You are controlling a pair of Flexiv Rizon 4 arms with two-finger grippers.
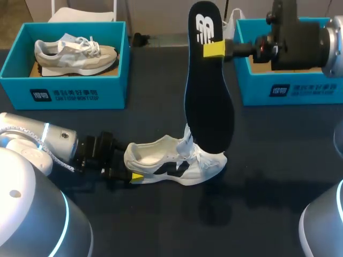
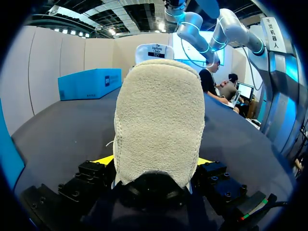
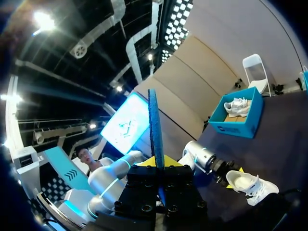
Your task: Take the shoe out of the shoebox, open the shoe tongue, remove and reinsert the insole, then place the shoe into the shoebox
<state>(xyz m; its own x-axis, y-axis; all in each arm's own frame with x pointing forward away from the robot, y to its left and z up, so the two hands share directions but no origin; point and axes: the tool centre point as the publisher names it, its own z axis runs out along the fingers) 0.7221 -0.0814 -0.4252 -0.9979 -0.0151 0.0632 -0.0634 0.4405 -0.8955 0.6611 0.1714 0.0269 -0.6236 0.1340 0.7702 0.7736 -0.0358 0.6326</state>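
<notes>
Black insole [image 1: 208,91], white logo at its heel end, upright over the table [image 1: 268,176], pinched tight in the right gripper [image 1: 214,49]. White shoe [image 1: 177,160] standing on its sole below, heel clamped by the left gripper [image 1: 134,170]. Black print on the fronts of the teal left shoebox [image 1: 64,95] and right shoebox [image 1: 292,91].

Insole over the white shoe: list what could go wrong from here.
1. The right gripper pinches the insole only near its upper end; the long free part could swing or slip and miss the opening.
2. Its lower end hangs at the laces of the shoe, so it may snag there.
3. The left gripper holds the shoe only at the heel; a downward push could tip it.
</notes>
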